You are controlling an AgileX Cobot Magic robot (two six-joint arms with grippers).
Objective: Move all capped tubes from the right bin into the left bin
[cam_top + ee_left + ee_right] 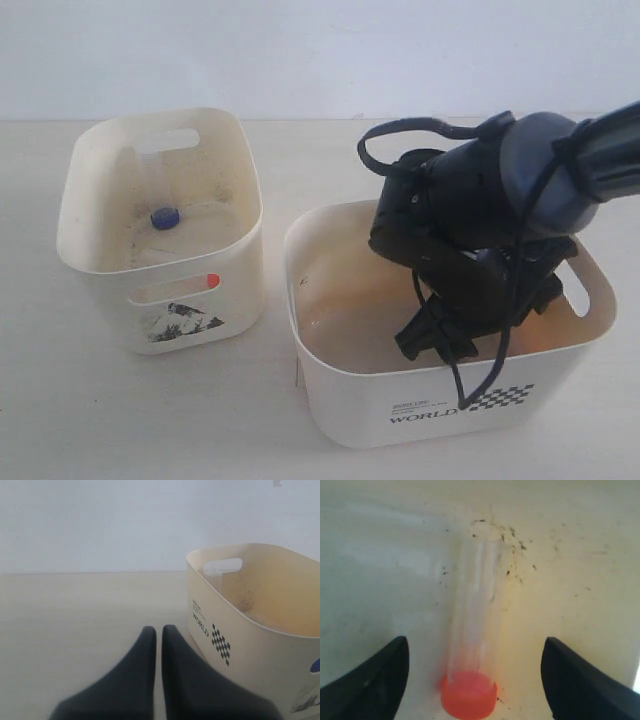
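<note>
Right fingers: spread wide, holding nothing, straddling the orange-capped tube
Tube location: flat on the floor of the right bin
Left fingers: nearly together, empty
Left bin: blue-capped tube inside; red spot at its front, possibly a cap
Risk: round tube may roll or squirt out as fingers close; a pinch near the cap would tilt it

The one word that reads clearly is WORLD, printed in black on the front wall of the right bin, beside a black checkered mark. The fine lines above it are too small to read. Nothing is legible on the left bin's picture sticker.
</note>
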